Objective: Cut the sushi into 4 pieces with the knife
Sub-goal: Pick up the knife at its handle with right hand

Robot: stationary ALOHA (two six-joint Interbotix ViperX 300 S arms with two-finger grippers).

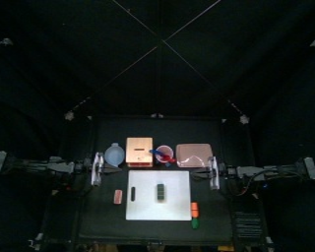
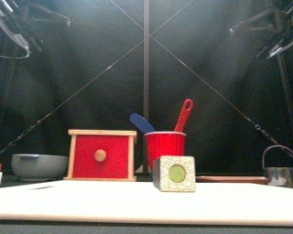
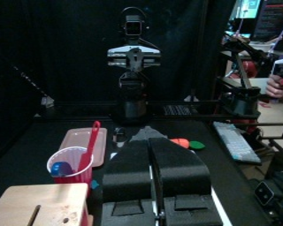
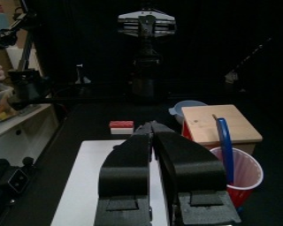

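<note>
We are judging this as the very start. The sushi roll [image 1: 160, 189] is lying whole near the middle of the white cutting board [image 1: 177, 197]. The blue knife [image 2: 140, 122] and the red knife [image 2: 183, 115] are standing in the red cup [image 1: 164, 155] just behind the board, between the wooden box [image 1: 139, 154] and the pink tray [image 1: 193, 155]. The left gripper [image 1: 97, 167] is hovering off the board's back left corner and the right gripper [image 1: 216, 173] off its back right. Both wrist views show the jaws pressed together on nothing. To fetch a knife well, we are thinking the jaws should open before descending and take one handle high above the rim, so the cup neither tips nor drags. The other arm could be readying to steady the roll. The front view is giving us what the top view is not: the two handles leaning apart, and the roll's pale end face with its green centre. Only the top view is showing the roll's length running front to back; a pink toy [image 1: 118, 197] is lying left of the board. In both wrist views the closed jaws are hiding the roll.
</note>
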